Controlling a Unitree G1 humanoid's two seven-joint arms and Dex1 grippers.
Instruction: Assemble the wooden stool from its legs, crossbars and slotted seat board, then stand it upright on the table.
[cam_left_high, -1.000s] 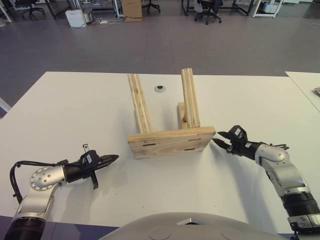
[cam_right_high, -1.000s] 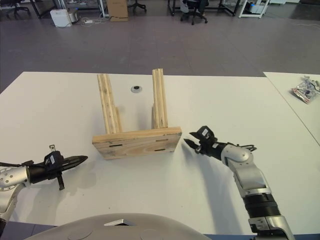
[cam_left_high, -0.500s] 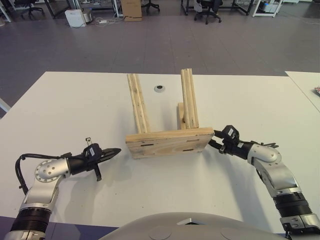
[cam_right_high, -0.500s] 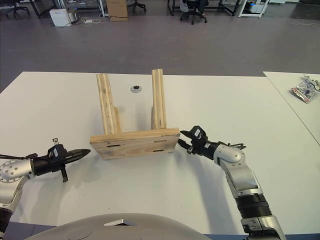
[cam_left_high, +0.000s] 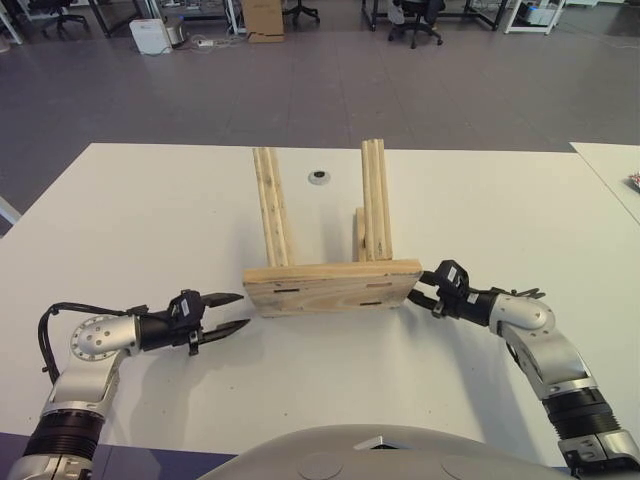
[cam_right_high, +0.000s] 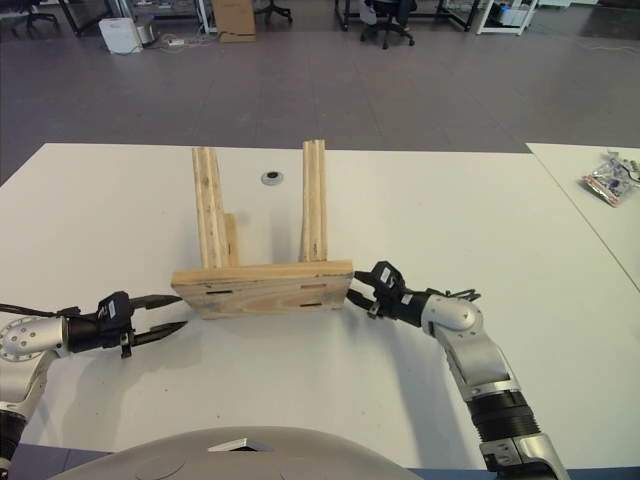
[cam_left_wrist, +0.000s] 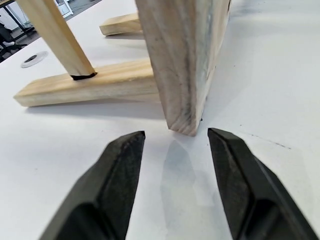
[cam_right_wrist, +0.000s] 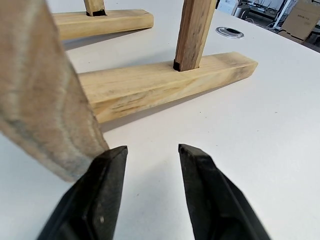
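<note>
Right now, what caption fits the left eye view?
Stool on its side on the table; both arms' jaws open near opposite ends of its seat board.

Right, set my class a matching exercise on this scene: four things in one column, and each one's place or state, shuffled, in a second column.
Column one
1. seat board
2. left gripper
3. right gripper
4. round fitting

Column two
A. fingers open, at the board's right end
B. set in the table, between the legs, near their far ends
C. standing on its long edge
D. fingers open, just short of the board's left end

Pairs: 1-C, 2-D, 3-A, 4-B
</note>
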